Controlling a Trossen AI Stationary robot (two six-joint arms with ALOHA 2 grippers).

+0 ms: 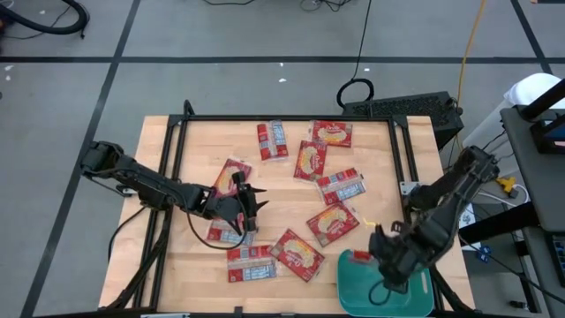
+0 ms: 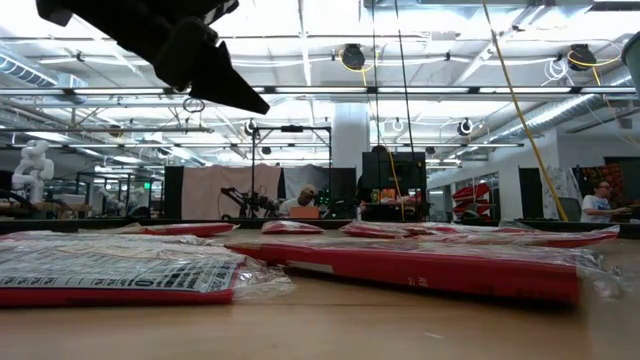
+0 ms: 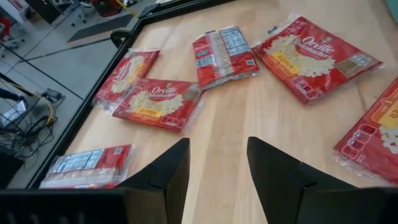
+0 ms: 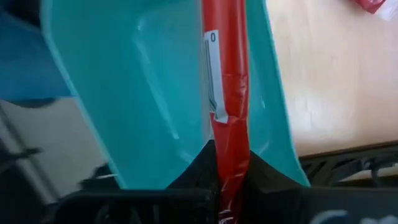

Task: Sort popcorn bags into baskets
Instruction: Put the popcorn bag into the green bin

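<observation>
Red popcorn bags [image 1: 310,162] lie flat, scattered on the surface; one bag [image 4: 227,106] hangs edge-on over the teal basket [image 1: 353,291].

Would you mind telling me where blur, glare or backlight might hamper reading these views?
Low view: the nearest popcorn bags are soft and smeared, and bright ceiling lights leave one arm a black silhouette. Right wrist view: the held bag, edge-on in the right gripper, is soft; the teal basket shows pale sheen. Left wrist view: bags read sharply, with mild wrapper glare.

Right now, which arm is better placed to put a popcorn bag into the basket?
The right. Its gripper is shut on a popcorn bag directly above the teal basket. The left gripper hangs empty over the table's middle.
</observation>
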